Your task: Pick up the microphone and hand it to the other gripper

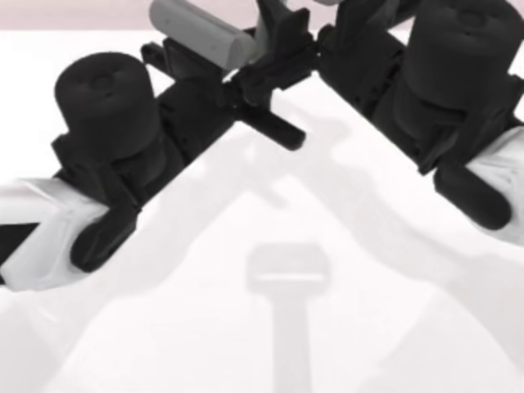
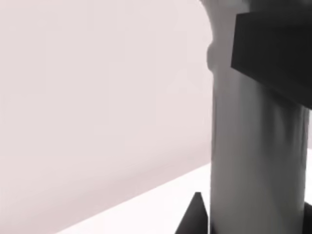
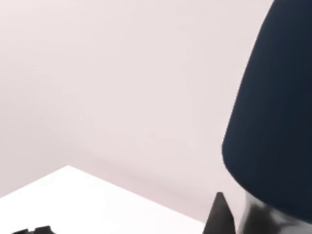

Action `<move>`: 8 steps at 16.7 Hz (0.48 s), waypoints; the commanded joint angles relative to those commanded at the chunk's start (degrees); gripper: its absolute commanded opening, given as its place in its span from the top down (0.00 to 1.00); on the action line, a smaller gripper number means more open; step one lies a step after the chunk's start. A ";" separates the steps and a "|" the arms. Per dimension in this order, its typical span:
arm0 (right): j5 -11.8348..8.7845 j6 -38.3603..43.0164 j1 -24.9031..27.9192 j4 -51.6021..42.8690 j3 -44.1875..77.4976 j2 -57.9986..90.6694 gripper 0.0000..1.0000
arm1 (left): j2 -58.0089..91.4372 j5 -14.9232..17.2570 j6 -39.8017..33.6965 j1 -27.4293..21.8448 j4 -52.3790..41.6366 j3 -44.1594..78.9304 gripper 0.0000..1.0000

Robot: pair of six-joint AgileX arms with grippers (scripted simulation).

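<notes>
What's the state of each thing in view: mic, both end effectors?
microphone: lifted off the table, tilted, held between the two arms at the top view's far edge.
left end effector: raised, at the grey handle.
right end effector: raised, meeting the left one at the microphone.

My left gripper [image 1: 246,86] and my right gripper [image 1: 307,41] meet above the table's [image 1: 262,327] far middle. The microphone [image 1: 201,33] lies between them, its handle reaching down, well above the tabletop.
</notes>
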 joint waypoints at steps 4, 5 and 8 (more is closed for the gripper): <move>0.00 0.00 0.00 0.00 0.00 0.00 0.08 | 0.00 0.00 0.00 0.00 0.00 0.00 1.00; 0.00 0.00 0.00 0.00 0.00 0.00 0.15 | 0.00 0.00 0.00 0.00 0.00 0.00 1.00; 0.00 0.00 0.00 0.00 0.00 0.00 0.38 | 0.00 0.00 0.00 0.00 0.00 0.00 1.00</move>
